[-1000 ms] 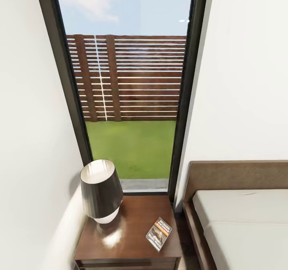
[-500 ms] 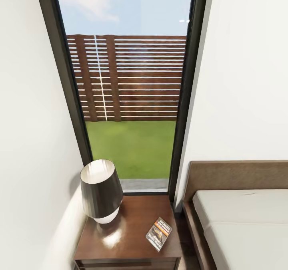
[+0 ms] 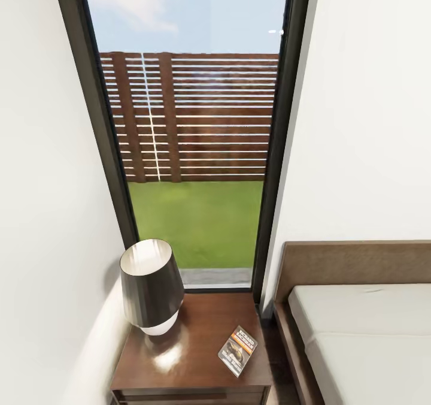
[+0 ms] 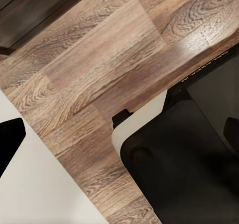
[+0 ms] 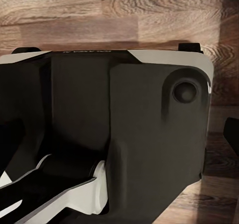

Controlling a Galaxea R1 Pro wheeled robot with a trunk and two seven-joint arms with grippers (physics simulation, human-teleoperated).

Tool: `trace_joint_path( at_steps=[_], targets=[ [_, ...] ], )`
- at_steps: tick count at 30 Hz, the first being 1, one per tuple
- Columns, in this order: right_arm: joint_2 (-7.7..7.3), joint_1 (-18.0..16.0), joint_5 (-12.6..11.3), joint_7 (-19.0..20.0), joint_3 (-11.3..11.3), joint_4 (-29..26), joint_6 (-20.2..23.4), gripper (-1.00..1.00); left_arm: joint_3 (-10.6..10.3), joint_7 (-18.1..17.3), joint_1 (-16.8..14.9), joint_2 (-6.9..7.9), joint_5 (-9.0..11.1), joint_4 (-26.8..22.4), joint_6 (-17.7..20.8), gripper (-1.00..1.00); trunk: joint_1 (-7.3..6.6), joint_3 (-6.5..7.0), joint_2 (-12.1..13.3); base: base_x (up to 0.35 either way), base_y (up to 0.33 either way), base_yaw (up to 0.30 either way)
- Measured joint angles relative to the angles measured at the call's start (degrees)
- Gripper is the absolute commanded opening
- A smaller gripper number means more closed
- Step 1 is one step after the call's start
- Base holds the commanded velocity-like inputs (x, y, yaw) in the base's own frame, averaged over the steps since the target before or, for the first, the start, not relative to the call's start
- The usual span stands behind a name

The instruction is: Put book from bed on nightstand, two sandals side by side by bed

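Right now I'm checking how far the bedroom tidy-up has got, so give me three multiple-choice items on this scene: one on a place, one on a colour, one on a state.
1. Where does the book lie?
A. on the mattress
B. on the nightstand
C. on the floor

2. What colour is the shade of the lamp?
A. black
B. red
C. yellow

3. How does the book rest?
A. standing upright
B. leaning on the lamp
C. flat, cover up

Answers:
1 B: it sits on the dark wooden top, towards the side nearest the bed.
2 A: the shade is black outside, pale inside, on a white base.
3 C: its orange-banded cover faces up, clear of the lamp.
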Motion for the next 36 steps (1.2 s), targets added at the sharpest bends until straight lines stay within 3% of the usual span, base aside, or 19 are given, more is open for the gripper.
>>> trace_joint_path(
  at_steps=[36],
  targets=[
    [-0.01,0.0,0.0,0.0,0.0,0.0,0.0,1.0,0.0,0.0,0.0,0.0,0.0,0.0,0.0,1.0,0.0,0.0,0.0,0.0,0.0,0.0]
  ],
)
